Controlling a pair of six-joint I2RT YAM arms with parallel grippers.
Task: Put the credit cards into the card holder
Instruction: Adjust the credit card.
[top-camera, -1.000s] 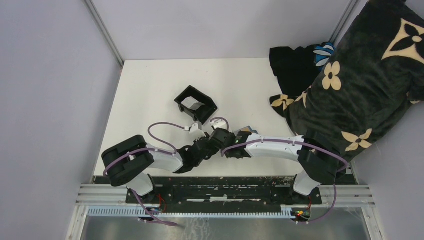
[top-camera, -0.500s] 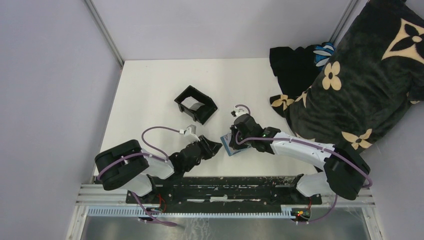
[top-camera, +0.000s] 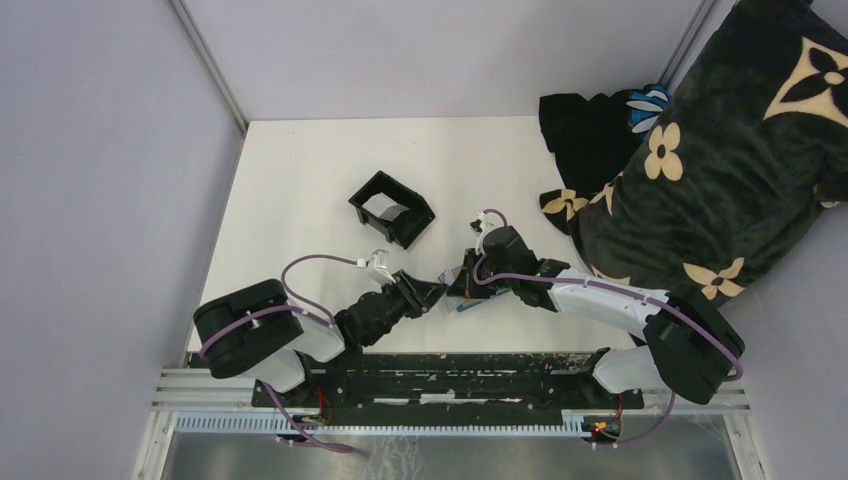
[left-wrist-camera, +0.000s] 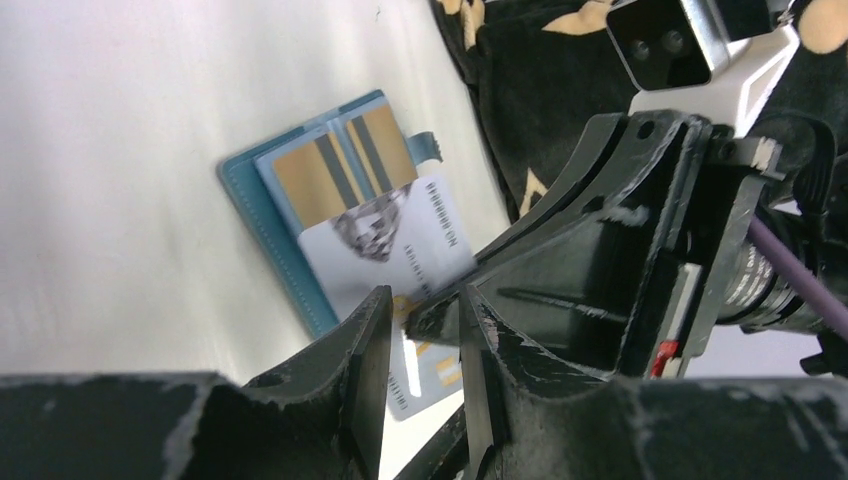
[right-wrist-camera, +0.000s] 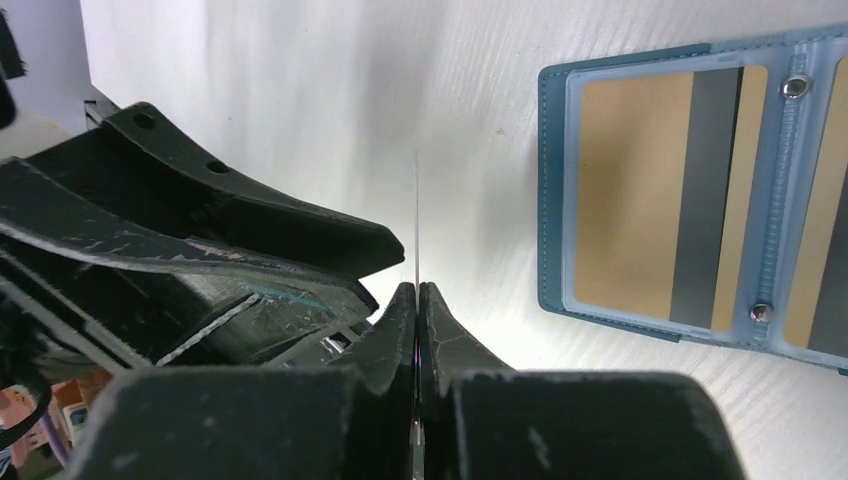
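- Right hand (right-wrist-camera: 417, 290): fingers pressed together on one pale card (left-wrist-camera: 392, 243), gripped by its lower edge. From the right wrist the card shows edge-on, as a thin upright line rising from the fingertips.
- From the left wrist the same card shows its face: grey-white, with a dark printed figure and a line of lettering, too blurred to read.
- Left hand (left-wrist-camera: 425, 300): fingers apart and clamped on nothing. The right hand's tip and the card's lower part show through the gap.
- In the right wrist view both left fingers sit on one side of the card, close to it; contact cannot be told.
- Card holder (right-wrist-camera: 553, 190): lies open and flat on the white surface (top-camera: 300, 180), just beside the held card and right of it in the right wrist view. It has a teal rim and a lighter blue inside.
- Striped cards (right-wrist-camera: 640, 190): gold with dark bands, sitting behind the holder's clear pockets.
- From above, both hands meet near the near edge, the holder mostly hidden under the right hand.
- Black open-topped box (top-camera: 392, 208): farther back on the surface, apart from both hands.
- Dark flowered blanket (top-camera: 720, 150): heaped at the far right.
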